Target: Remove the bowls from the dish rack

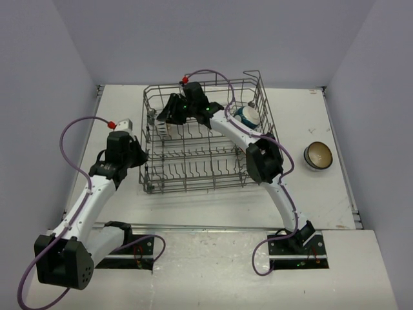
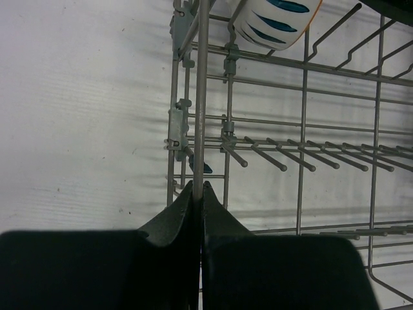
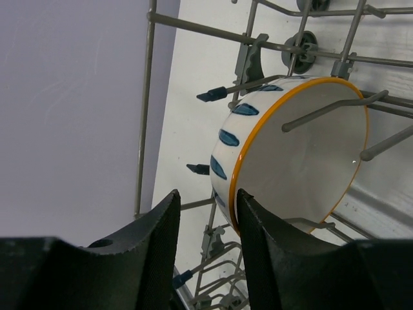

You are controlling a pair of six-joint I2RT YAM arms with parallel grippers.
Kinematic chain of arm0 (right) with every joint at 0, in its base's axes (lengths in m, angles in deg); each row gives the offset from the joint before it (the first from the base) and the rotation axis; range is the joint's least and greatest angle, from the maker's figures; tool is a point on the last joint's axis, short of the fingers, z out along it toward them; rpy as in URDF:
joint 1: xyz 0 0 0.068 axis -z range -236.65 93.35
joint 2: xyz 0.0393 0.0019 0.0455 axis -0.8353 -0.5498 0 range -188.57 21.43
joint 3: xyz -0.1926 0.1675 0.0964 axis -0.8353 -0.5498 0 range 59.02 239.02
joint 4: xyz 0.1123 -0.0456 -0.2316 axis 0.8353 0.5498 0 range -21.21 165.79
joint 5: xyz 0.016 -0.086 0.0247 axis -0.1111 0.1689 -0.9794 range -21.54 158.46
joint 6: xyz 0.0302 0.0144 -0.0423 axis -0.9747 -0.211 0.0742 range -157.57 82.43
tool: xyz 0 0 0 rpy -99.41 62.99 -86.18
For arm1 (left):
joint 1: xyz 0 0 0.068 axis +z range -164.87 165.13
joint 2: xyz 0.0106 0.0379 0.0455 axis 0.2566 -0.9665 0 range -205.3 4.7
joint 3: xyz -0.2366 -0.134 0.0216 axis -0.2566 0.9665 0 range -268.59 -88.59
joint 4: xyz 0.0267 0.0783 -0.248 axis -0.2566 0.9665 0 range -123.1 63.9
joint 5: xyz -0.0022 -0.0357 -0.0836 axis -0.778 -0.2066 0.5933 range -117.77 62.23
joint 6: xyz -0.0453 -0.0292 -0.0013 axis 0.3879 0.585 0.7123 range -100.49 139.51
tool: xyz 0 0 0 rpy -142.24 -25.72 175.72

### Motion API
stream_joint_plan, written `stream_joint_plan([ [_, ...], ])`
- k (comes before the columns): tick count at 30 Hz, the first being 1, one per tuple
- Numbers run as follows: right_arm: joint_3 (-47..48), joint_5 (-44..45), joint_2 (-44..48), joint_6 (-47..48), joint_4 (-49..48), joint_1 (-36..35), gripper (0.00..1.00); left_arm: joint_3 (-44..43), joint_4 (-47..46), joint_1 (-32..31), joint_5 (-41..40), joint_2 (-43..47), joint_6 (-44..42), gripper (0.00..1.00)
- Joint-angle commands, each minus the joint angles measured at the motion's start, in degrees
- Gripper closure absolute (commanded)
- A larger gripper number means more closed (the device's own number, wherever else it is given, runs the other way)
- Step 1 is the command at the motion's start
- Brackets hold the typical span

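I had R claw [image 3: 208, 197] part-open astride bowl [image 3: 297, 161] rim, L claw [image 2: 199, 188] clamping rack [image 2: 201, 97] wire; tines [image 3: 322, 115] might've snagged bowl on lift.

Grey wire dish rack [image 1: 193, 182] sits upright. White bowl [image 3: 290, 148] with blue dashes and an orange rim stands on edge between tines by the rack's left wall. Teal-white bowl [image 1: 249, 115] is tilted in the far-right corner. Brown bowl [image 1: 318, 155], cream inside, sits upright outside the rack to its right, apart from it.
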Motion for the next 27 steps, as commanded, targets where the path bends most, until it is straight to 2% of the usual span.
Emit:
stream_joint_plan([
  [1, -0.4, 1.9, -6.5, -2.3, -1.6, -1.6, 0.59, 1.8, 0.4, 0.4, 0.3, 2.7, 2.4, 1.00],
  [7, -2.0, 1.8, -6.8, -3.1, -2.2, -1.8, 0.68, 1.8, 0.9, 0.5, 0.5, 4.2, 2.2, 1.00],
  [9, -2.6, 2.2, -6.2, -3.1, -1.9, -1.9, 0.77, 0.9, 0.9, 0.5, 0.7, 3.8, 2.3, 1.00],
  [11, -4.4, 2.0, -5.6, -3.7, -2.5, -1.9, 0.81, 0.4, 1.0, 0.5, 1.1, 3.3, 2.4, 1.00],
  [12, -5.0, 2.0, -5.4, -4.1, -3.2, -1.9, 0.88, 0.1, 0.9, 0.4, 1.2, 3.0, 2.5, 1.00],
  [15, -5.9, 1.2, -4.8, -5.1, -3.8, -1.9, 1.00, -0.2, 0.5, 0.5, 1.2, 2.3, 2.9, 1.00],
  [17, -7.1, -0.6, -4.6, -6.0, -4.6, -1.8, 1.00, -0.3, 0.4, 0.5, 1.2, 1.8, 3.0, 1.00],
  [22, -15.1, -4.3, 0.0, -8.6, -13.4, -1.8, 1.00, -0.4, 0.5, 0.5, 0.3, 1.0, 3.2, 1.00],
  [27, -23.4, -8.9, 5.2, -12.8, -26.0, -0.5, 1.00, -1.2, 1.1, 0.5, -0.3, -1.4, 4.5, 1.00],
])
